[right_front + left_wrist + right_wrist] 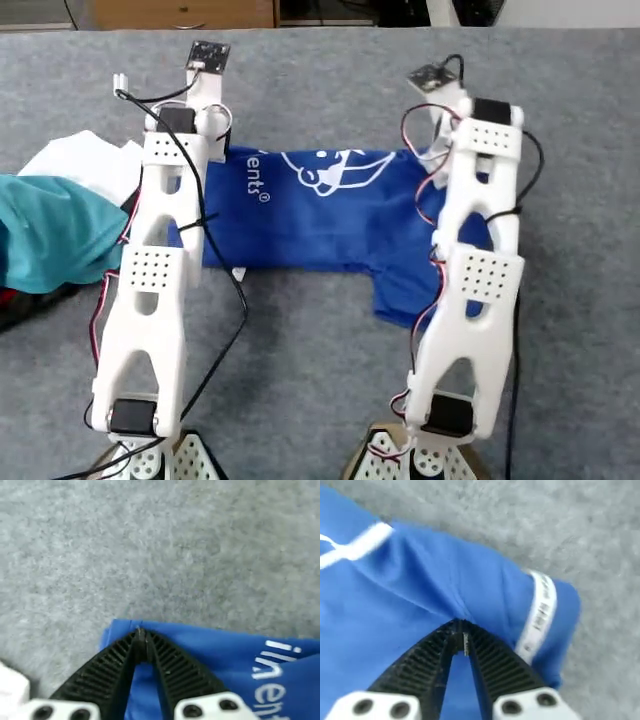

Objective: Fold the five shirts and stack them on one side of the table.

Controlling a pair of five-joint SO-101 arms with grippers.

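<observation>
The left gripper point(139, 633) has its ribbed black jaws pressed together to a point. They pinch the edge of the blue shirt point(320, 215) right at one corner of the cloth, the corner nearest the end of its white lettering. The right gripper point(462, 626) is likewise closed tight, its toothed jaws meeting on a fold of the same blue shirt. There the fabric puckers into soft creases that run off from the tips. Just beside them a narrow white tape point(536, 611) with small print wraps over a rolled blue edge. The blue shirt lies spread flat and broad between the two white arms. It is a smooth knit with a white drawing and lettering across its far part, and a sleeve sticks out from its near edge by the right arm. Under it the table point(300, 380) is covered in a grey, felt-like nap, mottled and slightly fuzzy. Off the blue shirt's end on the left arm's side lies a crumpled teal shirt point(50, 235), heaped in loose folds. It overlaps a white shirt point(85, 158) that lies near that same end.
</observation>
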